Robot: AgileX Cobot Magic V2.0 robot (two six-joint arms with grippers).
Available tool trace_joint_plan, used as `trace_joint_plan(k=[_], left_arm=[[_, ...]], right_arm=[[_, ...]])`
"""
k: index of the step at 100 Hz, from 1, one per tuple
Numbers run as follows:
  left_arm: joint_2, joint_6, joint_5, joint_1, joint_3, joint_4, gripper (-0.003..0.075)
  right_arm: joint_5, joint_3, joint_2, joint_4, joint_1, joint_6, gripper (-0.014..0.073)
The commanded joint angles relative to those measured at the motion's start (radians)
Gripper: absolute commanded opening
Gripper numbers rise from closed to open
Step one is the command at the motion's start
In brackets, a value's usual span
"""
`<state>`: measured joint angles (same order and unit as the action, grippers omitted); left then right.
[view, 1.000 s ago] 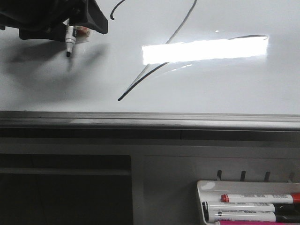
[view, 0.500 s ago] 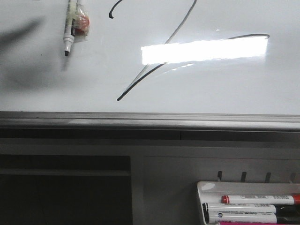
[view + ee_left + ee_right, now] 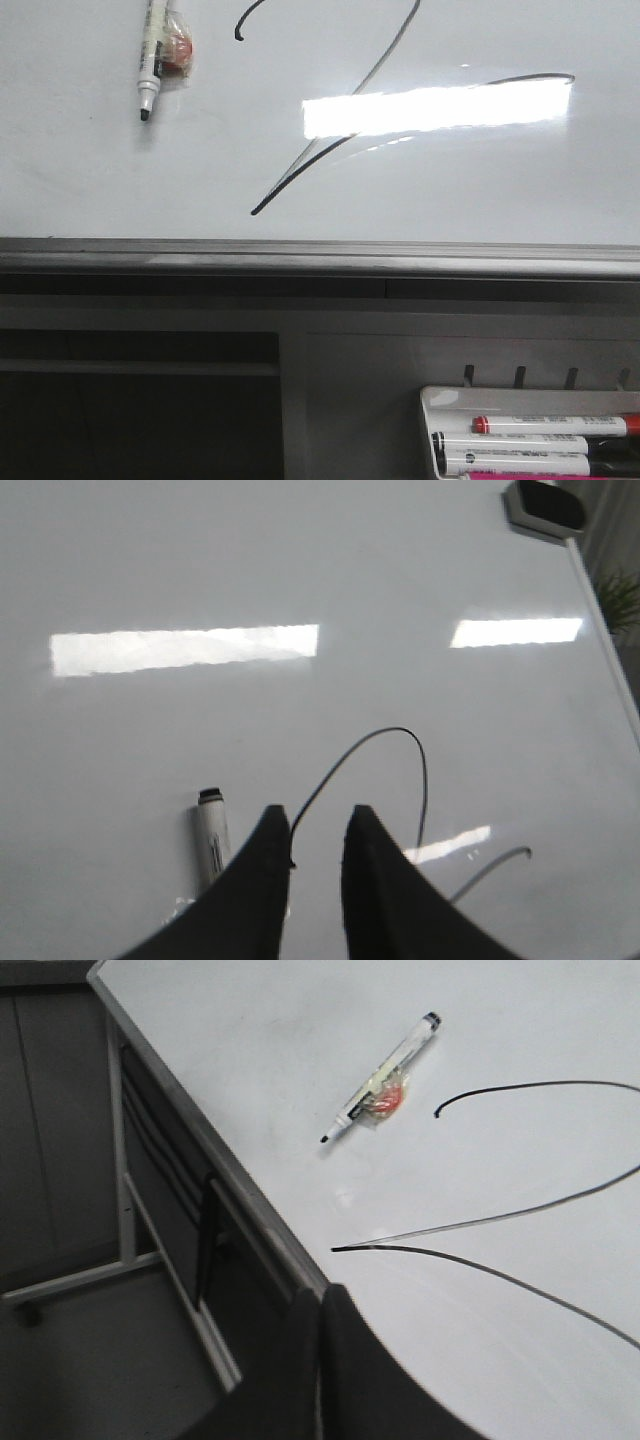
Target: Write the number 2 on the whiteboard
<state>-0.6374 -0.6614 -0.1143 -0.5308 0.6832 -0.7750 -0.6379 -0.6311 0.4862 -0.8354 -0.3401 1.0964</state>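
You have one number 2 (image 3: 340, 130) drawn in thin black line on the whiteboard (image 3: 480, 190): a curved hook at the far end, a long diagonal running down to a sharp point near the board's grey front edge, and a tail sweeping off to the right through the bright rectangular reflection. The same stroke shows in the left wrist view (image 3: 400, 760) and in the right wrist view (image 3: 520, 1210).

You see one marker (image 3: 150, 60) lying flat on the board, uncapped, its black tip pointing toward the front edge, well to the left of the stroke and not touching it. A small scrap of clear wrap with an orange-red patch (image 3: 180, 48) clings to its barrel.

Below the board, at the lower right of the front view, one white marker tray (image 3: 440, 400) holds at least three markers: a red-capped one (image 3: 550, 424) and two black-capped ones (image 3: 510, 442) beneath it, plus a pink strip at the very bottom edge that you cannot identify.

Your left gripper (image 3: 316, 850) hangs above the board with its two dark fingers slightly parted, a narrow gap between them, and nothing held. Your right gripper (image 3: 320, 1330) sits over the board's front edge with its fingers pressed together and nothing between them.
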Motion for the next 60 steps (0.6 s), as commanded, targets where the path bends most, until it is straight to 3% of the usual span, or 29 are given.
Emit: trace_joint_plan(k=[1,21,60], left_arm=[[0.137,0.006,-0.026,0.000,-0.070,0.035,-0.0020],[0.349,0.006,-0.028,0.000,-0.263,0.035,-0.0020],[0.434,0.006,-0.030,0.000,-0.341,0.035,-0.0020]], right_arm=[[0.152,0.077,-0.107,0.000,0.008,0.002,-0.0071],[0.382,0.300,-0.317,-0.003,0.008,0.002,-0.0071],[0.390,0.350,-0.403,-0.003,0.008,0.002,-0.0071]])
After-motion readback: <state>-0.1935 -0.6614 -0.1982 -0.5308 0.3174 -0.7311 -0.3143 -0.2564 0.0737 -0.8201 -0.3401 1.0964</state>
